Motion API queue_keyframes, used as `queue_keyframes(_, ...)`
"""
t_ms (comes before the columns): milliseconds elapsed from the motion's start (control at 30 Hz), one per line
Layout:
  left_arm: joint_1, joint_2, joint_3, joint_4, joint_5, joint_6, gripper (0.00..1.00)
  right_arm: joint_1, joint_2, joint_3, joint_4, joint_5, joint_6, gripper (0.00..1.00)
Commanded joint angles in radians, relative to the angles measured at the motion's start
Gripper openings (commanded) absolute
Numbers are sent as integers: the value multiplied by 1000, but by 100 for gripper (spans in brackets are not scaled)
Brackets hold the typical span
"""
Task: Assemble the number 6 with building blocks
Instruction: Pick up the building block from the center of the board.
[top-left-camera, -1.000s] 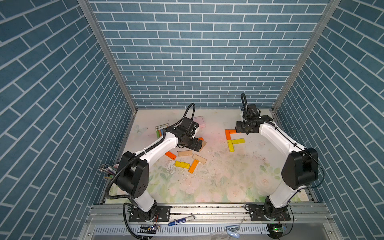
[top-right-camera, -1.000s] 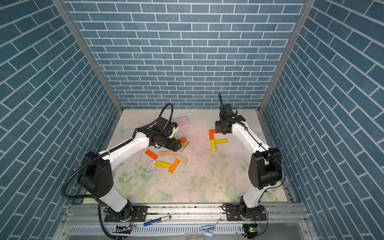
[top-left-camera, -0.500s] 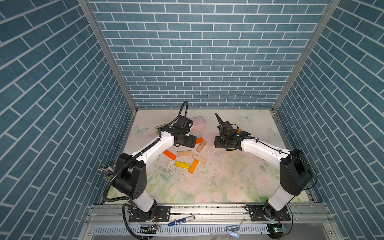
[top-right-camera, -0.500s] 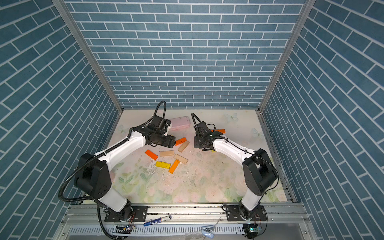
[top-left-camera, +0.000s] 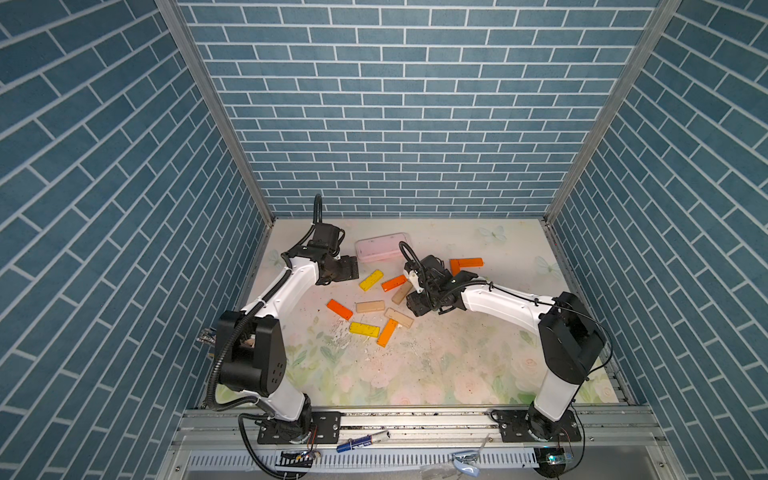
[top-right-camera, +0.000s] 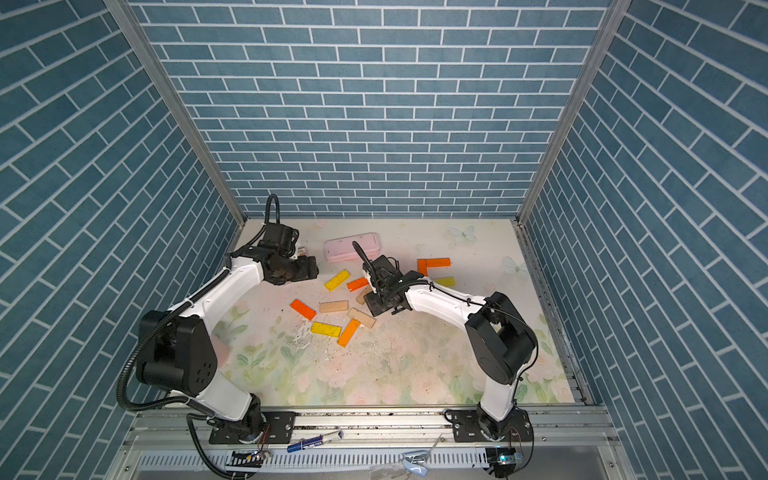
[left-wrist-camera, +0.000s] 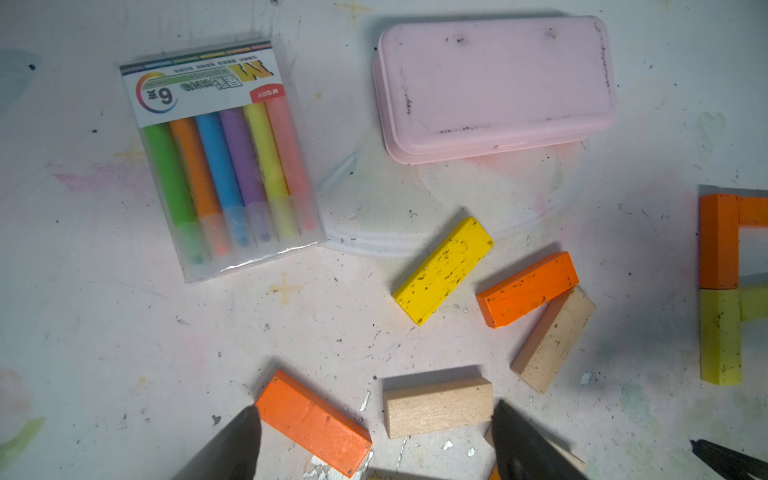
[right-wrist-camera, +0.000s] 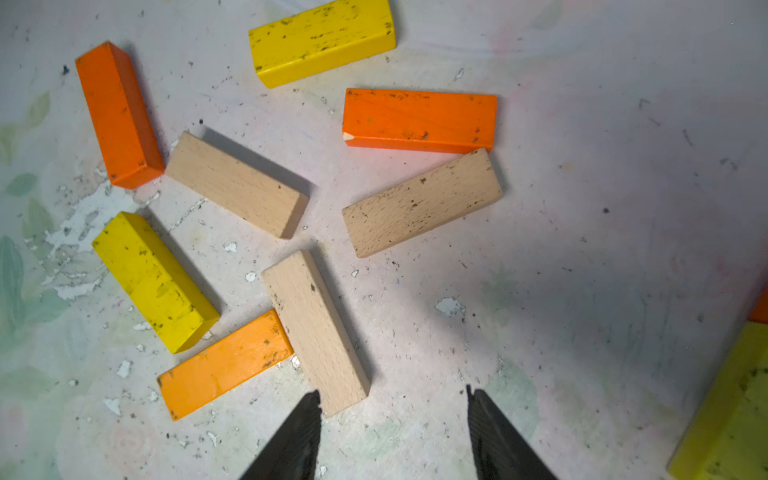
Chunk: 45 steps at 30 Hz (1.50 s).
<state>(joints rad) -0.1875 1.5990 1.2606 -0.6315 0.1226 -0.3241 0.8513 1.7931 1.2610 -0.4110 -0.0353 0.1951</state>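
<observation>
The right gripper (right-wrist-camera: 393, 392) is open and holds nothing. One of its fingers is just beside the end of a tan block (right-wrist-camera: 316, 332). The left gripper (left-wrist-camera: 376, 409) is open wide and holds nothing too. It hangs over an orange block and a tan one.

Eight loose building blocks (top-left-camera: 370, 306) lie flat in a messy pile between the two arms, in orange, yellow and tan. Some touch at their ends.

The number 6 (left-wrist-camera: 719, 241) is only begun. Two orange bars and two yellow bars sit joined there, past the pile on the right arm's side, and the right arm hides part of them in both top views.

The pink case (left-wrist-camera: 494, 83) is shut, so I cannot tell what is inside. The clear pack (left-wrist-camera: 220, 166) holds six sticks: green, orange, blue, purple, yellow and pink. Its label shows a big "M" and a "6"; the rest is too small to read.

The table (top-left-camera: 415, 374) has lots of bare room at the front. Blue brick walls (top-left-camera: 395, 104) close in three sides.
</observation>
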Motion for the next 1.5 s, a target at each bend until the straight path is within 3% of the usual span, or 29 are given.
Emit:
queue_keyframes(0, 8, -26, -14, 15, 14, -27, 88, 19, 51, 10, -26, -46, -145, 59)
queue_keyframes(300, 8, -17, -14, 28, 39, -25, 88, 37, 106, 34, -42, -88, -233, 59)
queue_keyframes(700, 10, -20, -24, 50, 69, -30, 89, 69, 183, 60, -44, -98, -240, 57)
queue_keyframes(833, 10, -20, -24, 48, 67, -29, 89, 79, 206, 75, -59, -69, -234, 50)
queue_keyframes(900, 10, -21, -24, 50, 67, -28, 89, 80, 197, 72, -62, -28, -225, 36)
queue_keyframes(1067, 10, -21, -26, 53, 68, -29, 89, 80, 124, 51, -82, 27, -214, 13)
queue_keyframes(1300, 9, -23, -27, 58, 83, -30, 88, 42, -114, -59, -64, 82, -188, 13)
queue_keyframes(1467, 8, -23, -34, 65, 98, -35, 89, -89, -317, -201, -64, 108, -109, 13)
